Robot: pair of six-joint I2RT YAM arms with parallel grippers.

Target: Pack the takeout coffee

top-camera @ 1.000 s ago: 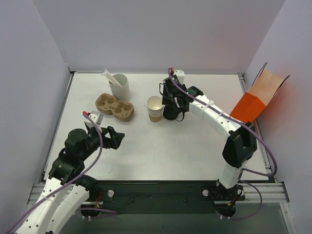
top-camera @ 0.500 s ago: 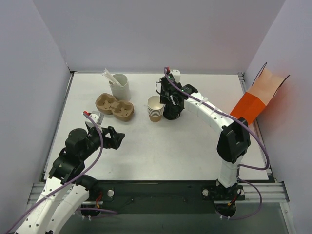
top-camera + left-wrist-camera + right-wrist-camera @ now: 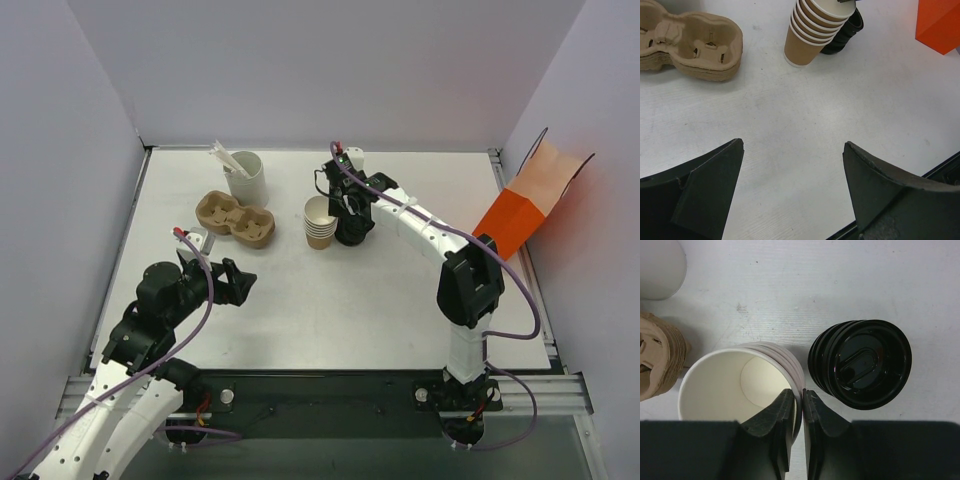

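Note:
No lidded takeout coffee shows in any view. A stack of lidless tan paper cups (image 3: 319,222) (image 3: 812,30) (image 3: 730,385) stands mid-table, and a pile of black lids (image 3: 860,365) (image 3: 842,37) sits just to its right. My right gripper (image 3: 337,214) (image 3: 798,394) is over the stack, shut on the top cup's rim: one finger is inside the cup and the other outside. My left gripper (image 3: 243,283) (image 3: 792,145) hovers well above bare table at the near left, open and holding nothing.
A pile of brown pulp cup carriers (image 3: 235,219) (image 3: 690,47) (image 3: 657,360) lies left of the cups. A white cup with stirrers (image 3: 245,178) stands behind it. An open orange paper bag (image 3: 525,205) (image 3: 939,22) leans at the right wall.
My right gripper has slid a little left and its fingers have closed in on the top cup's rim. The left arm has stayed in place.

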